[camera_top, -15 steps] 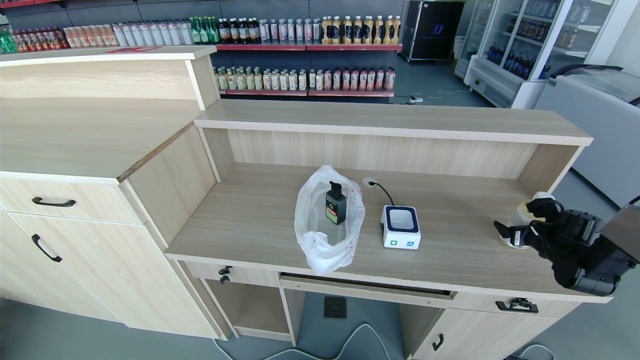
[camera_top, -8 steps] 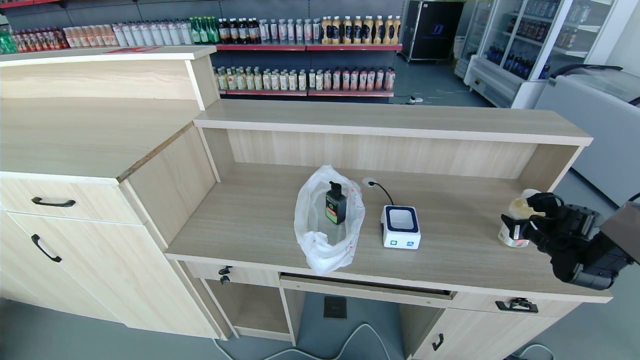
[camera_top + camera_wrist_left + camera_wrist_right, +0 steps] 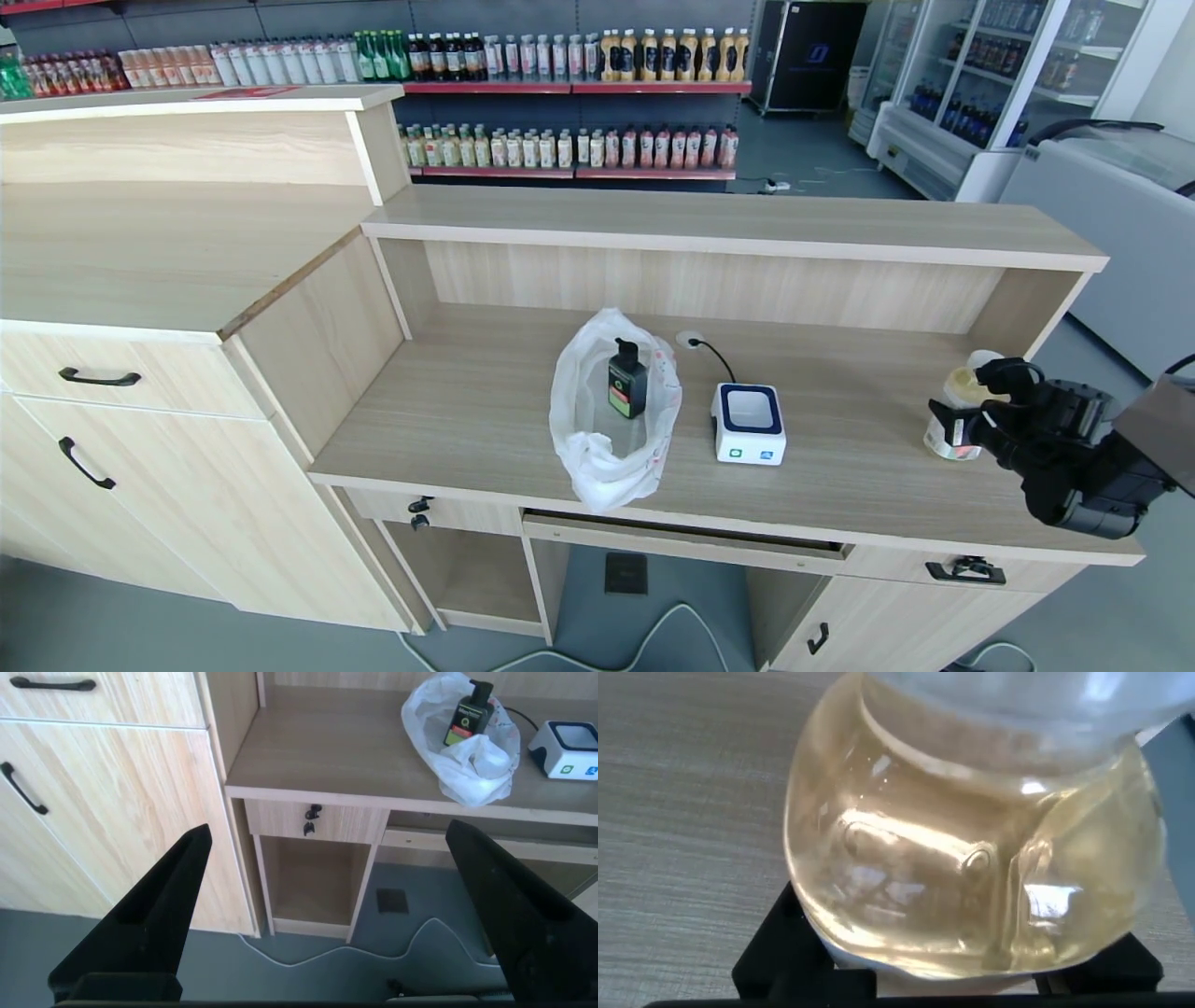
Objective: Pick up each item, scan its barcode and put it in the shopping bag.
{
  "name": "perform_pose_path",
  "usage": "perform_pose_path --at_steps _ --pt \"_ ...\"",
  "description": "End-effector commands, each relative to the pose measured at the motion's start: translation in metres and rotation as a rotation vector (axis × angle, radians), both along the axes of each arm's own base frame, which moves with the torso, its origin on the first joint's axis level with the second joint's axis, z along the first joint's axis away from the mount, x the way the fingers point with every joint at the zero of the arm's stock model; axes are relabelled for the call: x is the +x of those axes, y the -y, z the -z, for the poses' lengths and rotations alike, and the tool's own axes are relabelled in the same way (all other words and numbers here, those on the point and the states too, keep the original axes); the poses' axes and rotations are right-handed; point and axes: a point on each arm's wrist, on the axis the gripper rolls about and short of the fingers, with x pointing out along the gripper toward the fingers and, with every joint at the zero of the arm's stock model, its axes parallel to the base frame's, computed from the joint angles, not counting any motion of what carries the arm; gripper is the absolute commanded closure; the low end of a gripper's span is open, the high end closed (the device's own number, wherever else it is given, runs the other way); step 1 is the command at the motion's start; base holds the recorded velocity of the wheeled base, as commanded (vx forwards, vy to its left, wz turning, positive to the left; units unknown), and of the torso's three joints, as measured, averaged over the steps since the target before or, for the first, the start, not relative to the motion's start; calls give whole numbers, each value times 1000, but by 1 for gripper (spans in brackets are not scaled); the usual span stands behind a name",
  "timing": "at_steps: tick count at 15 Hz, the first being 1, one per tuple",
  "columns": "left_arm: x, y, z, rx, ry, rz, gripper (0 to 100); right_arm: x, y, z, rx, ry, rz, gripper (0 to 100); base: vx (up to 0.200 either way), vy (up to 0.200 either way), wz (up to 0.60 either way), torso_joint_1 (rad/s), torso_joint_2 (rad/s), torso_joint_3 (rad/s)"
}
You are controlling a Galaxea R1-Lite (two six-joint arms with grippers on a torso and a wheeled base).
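Observation:
A clear bottle of pale yellow liquid (image 3: 952, 406) with a white cap is at the counter's right end, on the top; my right gripper (image 3: 971, 427) is shut on it. The right wrist view has the bottle (image 3: 971, 849) close up, with a dark finger (image 3: 780, 957) at its base. The white shopping bag (image 3: 611, 411) stands open mid-counter with a black pump bottle (image 3: 626, 381) inside. Right of it sits the white scanner (image 3: 749, 423). My left gripper (image 3: 332, 919) is open, high and off the counter's left front, facing the bag (image 3: 467, 751) and the scanner (image 3: 568, 749).
The wooden counter (image 3: 840, 485) has a raised back shelf and a side wall on the right. A black cable (image 3: 714, 355) runs from the scanner to a hole in the top. A taller cabinet with drawers (image 3: 140, 373) stands on the left.
The right gripper has closed on the yellow bottle. The bag, scanner and left arm have not moved.

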Motion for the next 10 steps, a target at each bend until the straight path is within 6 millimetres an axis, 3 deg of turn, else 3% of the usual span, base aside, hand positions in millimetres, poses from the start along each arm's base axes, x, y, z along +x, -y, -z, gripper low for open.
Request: perform_pose_path --at_steps 1,2,4,5,6,7,9,10 --pt "0 0 0 0 0 0 0 1 -3 -14 -7 33 -6 100 0 0 0 0 0 0" --pt "0 0 0 0 0 0 0 0 -4 -19 -5 42 -9 100 0 0 0 0 0 0" --pt "0 0 0 0 0 0 0 -11 -20 -66 106 91 -43 100 0 0 0 0 0 0" --pt "0 0 0 0 0 0 0 -33 -41 -117 241 59 -120 100 0 0 0 0 0 0" --pt "0 0 0 0 0 0 0 -55 -53 -152 310 32 -181 100 0 0 0 0 0 0" --pt "0 0 0 0 0 0 0 -66 -59 -165 339 20 -216 100 0 0 0 0 0 0" --pt "0 0 0 0 0 0 0 -126 -96 -232 462 17 -410 100 0 0 0 0 0 0" --pt "0 0 0 0 0 0 0 -147 -110 -250 501 11 -476 100 0 0 0 0 0 0"
